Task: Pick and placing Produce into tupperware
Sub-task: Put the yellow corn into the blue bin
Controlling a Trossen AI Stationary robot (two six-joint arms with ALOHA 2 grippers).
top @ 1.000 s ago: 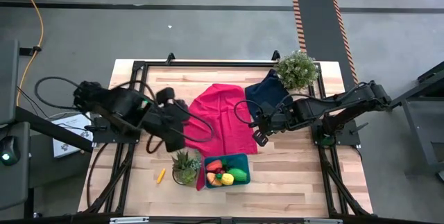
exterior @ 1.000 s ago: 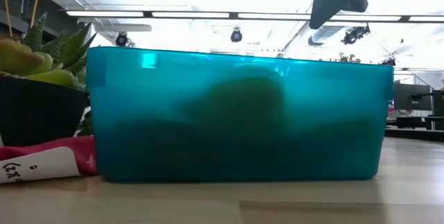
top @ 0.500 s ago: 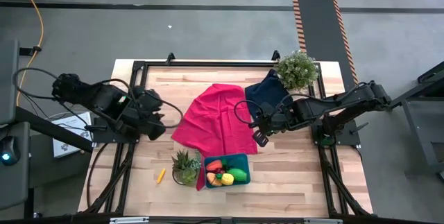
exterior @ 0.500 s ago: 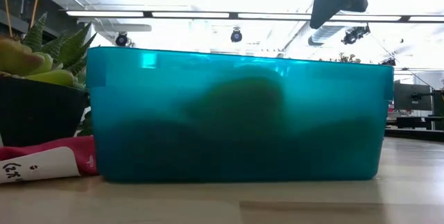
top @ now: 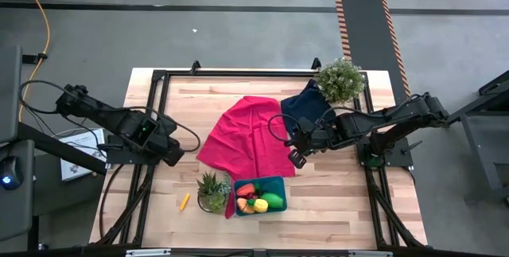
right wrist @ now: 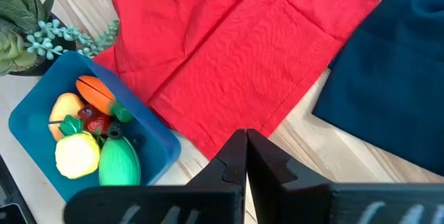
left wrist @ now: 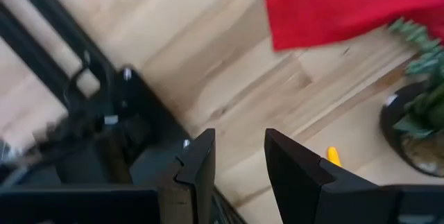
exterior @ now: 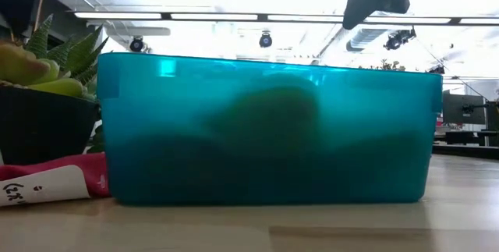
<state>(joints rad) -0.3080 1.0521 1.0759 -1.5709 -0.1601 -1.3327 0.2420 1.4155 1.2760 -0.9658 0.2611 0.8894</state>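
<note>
Smooth rounded teal tupperware holds glossy plastic produce.

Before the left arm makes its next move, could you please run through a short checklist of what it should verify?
1. Teal-blue plastic container upright on the table: ok.
2. Room left in it beside the orange carrot and green oval: cannot tell.
3. Thin yellow stick outside, unobstructed on bare wood: ok.
4. Left gripper parted and empty: ok.
5. Right gripper shut, hovering off the red cloth's edge, clear of the stick: ok.
</note>
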